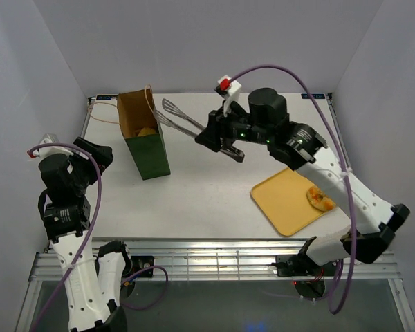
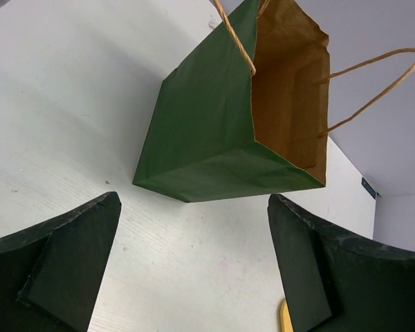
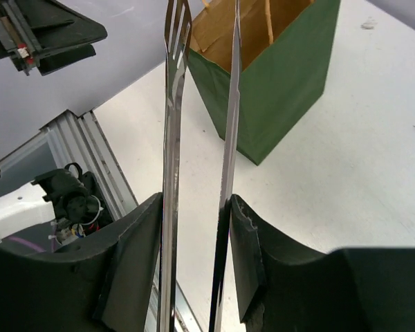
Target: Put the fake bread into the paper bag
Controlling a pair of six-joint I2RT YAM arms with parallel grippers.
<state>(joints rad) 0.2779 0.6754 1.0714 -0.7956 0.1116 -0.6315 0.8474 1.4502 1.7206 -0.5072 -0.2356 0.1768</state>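
The paper bag (image 1: 152, 155) stands upright at the back left, dark green outside and brown inside. A yellowish bread piece (image 1: 147, 131) lies inside it. A speckled bread slice (image 1: 321, 198) lies on the yellow tray (image 1: 283, 200) at the right. My right gripper (image 1: 227, 145) is shut on the long metal tongs (image 1: 183, 121), whose empty tips hang just right of the bag's mouth. In the right wrist view the tongs (image 3: 171, 138) run up from the gripper (image 3: 197, 207) toward the bag (image 3: 283, 76). My left gripper (image 2: 194, 204) is open and empty, just short of the bag (image 2: 200, 131).
The bag's pale cord handles (image 2: 373, 83) stick out from its rim. A metal rail frame (image 1: 214, 259) runs along the near table edge. Grey walls close in the table on three sides. A purple cable (image 1: 290, 72) arcs over the right arm.
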